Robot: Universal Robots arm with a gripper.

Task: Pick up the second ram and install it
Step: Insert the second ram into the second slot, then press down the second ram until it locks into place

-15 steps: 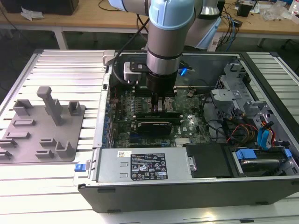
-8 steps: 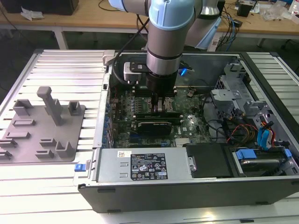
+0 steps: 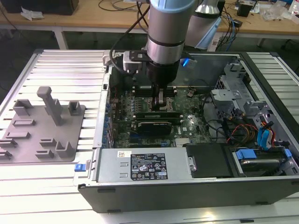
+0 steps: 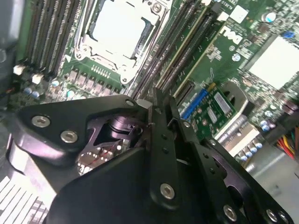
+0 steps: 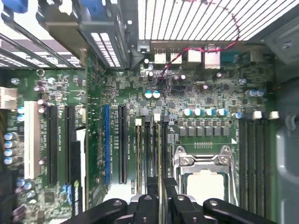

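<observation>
Gripping right now: the black two-finger gripper (image 5: 159, 187) has its jaws pulled almost together on a thin edge-on strip. I read that strip as the second ram (image 5: 159, 149), a long narrow green circuit-board stick.
Where the stick is: standing on edge in the bank of dark memory slots (image 5: 147, 154), just beside the square silver metal CPU socket (image 5: 205, 173). You can't tell from these views whether it's fully seated.
Arm: in the exterior view the gripper (image 3: 161, 105) hangs straight down inside the open black computer case (image 3: 187, 189), over the green motherboard (image 3: 187, 126).
How it'll handle: my guess is light and stiff but fragile. It'll snap or flex if you twist it, and the contact edge hates sideways force.
Where to hold: by the flat faces near the top edge around the middle, which looks like what you've got.
Tight spots: neighbouring slots on either side and the socket's metal frame right beside the fingers. The black oblong labelled module (image 3: 152, 125) is near too.
Open room: straight up is free. The grey metal drive cage (image 3: 233, 93) sits well apart toward the exterior view's right.
</observation>
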